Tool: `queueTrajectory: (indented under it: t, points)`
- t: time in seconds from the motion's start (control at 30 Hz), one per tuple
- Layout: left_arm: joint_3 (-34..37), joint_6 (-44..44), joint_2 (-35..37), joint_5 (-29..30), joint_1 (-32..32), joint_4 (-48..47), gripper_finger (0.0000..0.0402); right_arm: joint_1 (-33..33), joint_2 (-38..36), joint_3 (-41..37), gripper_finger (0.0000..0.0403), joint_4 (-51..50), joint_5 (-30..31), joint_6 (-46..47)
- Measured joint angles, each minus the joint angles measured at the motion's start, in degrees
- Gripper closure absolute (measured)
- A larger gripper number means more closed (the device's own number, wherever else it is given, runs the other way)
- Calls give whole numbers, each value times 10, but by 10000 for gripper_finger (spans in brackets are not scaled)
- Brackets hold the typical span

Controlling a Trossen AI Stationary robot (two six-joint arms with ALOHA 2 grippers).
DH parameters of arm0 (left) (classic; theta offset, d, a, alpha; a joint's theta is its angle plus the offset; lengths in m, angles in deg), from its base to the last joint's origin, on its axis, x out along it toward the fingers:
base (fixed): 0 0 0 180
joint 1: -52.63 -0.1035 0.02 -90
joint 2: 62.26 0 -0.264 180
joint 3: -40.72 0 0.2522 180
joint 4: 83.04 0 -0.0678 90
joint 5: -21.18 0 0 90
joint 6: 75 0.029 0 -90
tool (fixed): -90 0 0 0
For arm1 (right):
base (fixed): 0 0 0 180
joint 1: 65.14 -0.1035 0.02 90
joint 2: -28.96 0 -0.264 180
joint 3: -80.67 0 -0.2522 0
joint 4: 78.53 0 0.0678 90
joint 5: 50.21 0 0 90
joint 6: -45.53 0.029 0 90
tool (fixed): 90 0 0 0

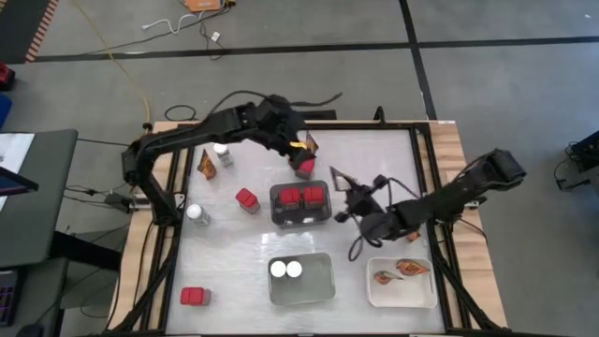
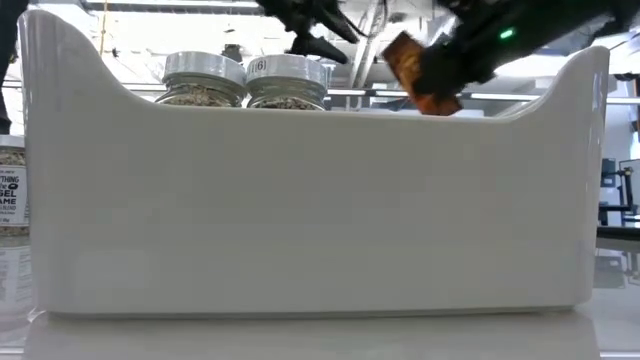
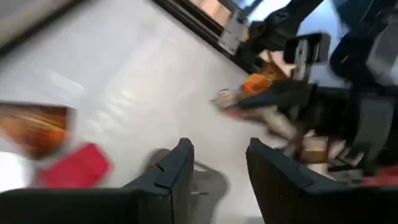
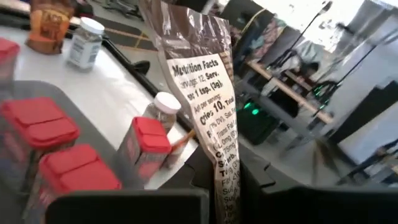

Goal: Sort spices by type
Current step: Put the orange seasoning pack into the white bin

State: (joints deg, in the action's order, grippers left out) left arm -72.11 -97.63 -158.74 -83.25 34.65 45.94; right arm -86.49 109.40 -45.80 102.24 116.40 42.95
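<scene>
Abt half sorted: grey tray (image 1: pixel 275 213) has 2 red containers, clear tray (image 1: pixel 328 281) 2 jars, white tray (image 1: pixel 430 292) packets; right gripper (image 1: pixel 348 200) pinches a brown packet (image 4: pixel 202 93), left gripper (image 3: pixel 217 165) spread, prob. empty, near red container (image 1: pixel 305 167); several left.
</scene>
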Motion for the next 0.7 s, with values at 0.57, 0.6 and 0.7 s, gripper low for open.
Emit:
queueTrajectory:
  t: [0.57, 0.6, 0.7]
  points:
    - [238, 183, 53, 96, 135, 322, 260, -181, -428, 0, 346, -568, -185, 477]
    - [256, 188, 53, 87, 142, 380, 260, -194, -441, 0, 347, -575, -188, 476]
    - [297, 203, 54, 79, 159, 508, 260, -227, -462, 1, 348, -571, -191, 474]
